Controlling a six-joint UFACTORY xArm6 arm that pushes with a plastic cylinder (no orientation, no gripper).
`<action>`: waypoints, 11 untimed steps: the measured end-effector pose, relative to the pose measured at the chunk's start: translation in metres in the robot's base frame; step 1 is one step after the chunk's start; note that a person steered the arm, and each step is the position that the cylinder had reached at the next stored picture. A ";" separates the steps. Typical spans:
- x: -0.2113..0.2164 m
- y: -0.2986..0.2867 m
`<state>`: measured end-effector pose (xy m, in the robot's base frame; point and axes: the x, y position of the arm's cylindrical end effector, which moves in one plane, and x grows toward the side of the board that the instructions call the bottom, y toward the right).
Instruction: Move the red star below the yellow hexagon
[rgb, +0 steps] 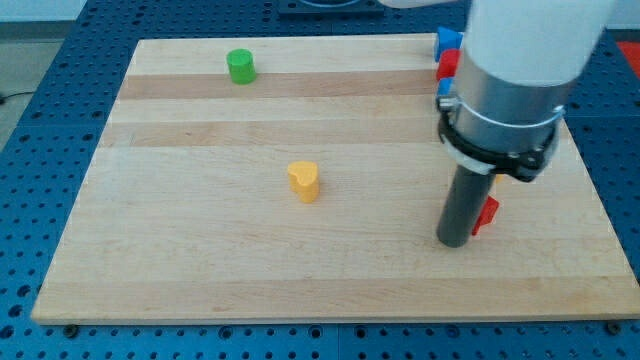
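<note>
A red block (486, 215), mostly hidden by my rod so its shape is unclear, lies at the board's right. My tip (454, 241) rests on the board touching its left side. A small orange-yellow sliver (491, 183) shows just above the red block, behind the arm; its shape is hidden. A yellow heart-like block (304, 181) lies near the board's middle, far to the left of my tip.
A green cylinder (240, 66) stands at the top left of the wooden board (200, 250). At the top right edge, partly behind the arm, are a blue block (447, 40), a red block (449, 63) and another blue bit (444, 95).
</note>
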<state>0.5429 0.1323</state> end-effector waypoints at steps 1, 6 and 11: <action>0.000 0.019; -0.022 -0.046; -0.059 -0.059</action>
